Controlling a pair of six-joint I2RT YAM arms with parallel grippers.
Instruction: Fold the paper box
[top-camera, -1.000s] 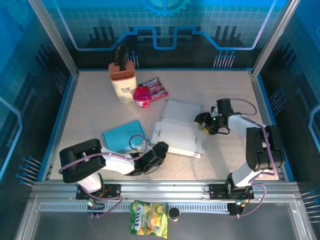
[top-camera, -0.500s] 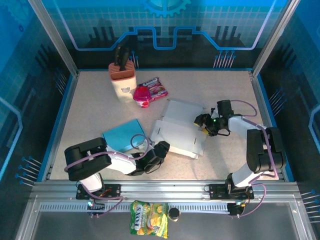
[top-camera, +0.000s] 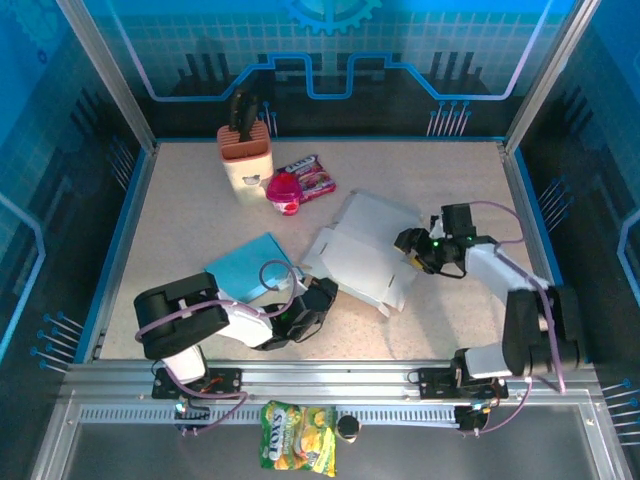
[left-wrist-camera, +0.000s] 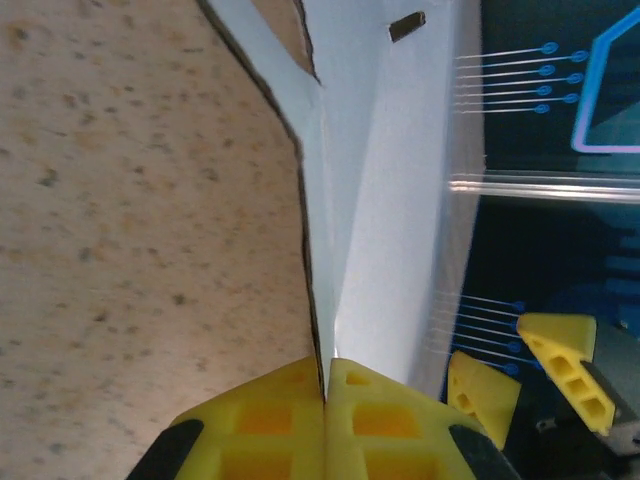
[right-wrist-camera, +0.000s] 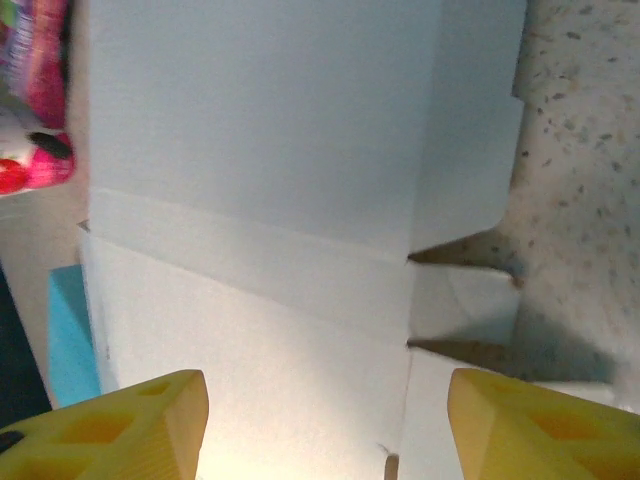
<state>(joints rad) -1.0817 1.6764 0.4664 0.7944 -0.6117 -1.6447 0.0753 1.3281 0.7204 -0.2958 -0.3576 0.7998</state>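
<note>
The paper box (top-camera: 362, 250) lies unfolded, a white cardboard blank with flaps and crease lines, at the middle of the speckled table (top-camera: 180, 220), turned at a slant so that its near corner points toward the right arm's side. The left gripper (top-camera: 318, 299) lies low on the table at the box's near-left edge. In the left wrist view its yellow fingers (left-wrist-camera: 270, 420) are pressed together, with the thin edge of the white sheet (left-wrist-camera: 390, 200) running straight into the seam between them, so the jaws are pinched on the box. The right gripper (top-camera: 410, 250) sits at the box's right side. In the right wrist view its two yellow fingers (right-wrist-camera: 125, 420) stand wide apart at the bottom corners, the box's flat panels and a notched flap (right-wrist-camera: 260, 150) spread beneath them; whether the tips touch the cardboard I cannot tell. Just left of the box, beside the left arm, lies a flat light-blue sheet (top-camera: 245, 268). Farther back and to the left stand a knife block (top-camera: 245, 152), a pink cup (top-camera: 284, 192) and a pink candy packet (top-camera: 310, 176), close together. A yellow snack bag (top-camera: 298, 436) rests on the near rail between the two arm bases.
</note>
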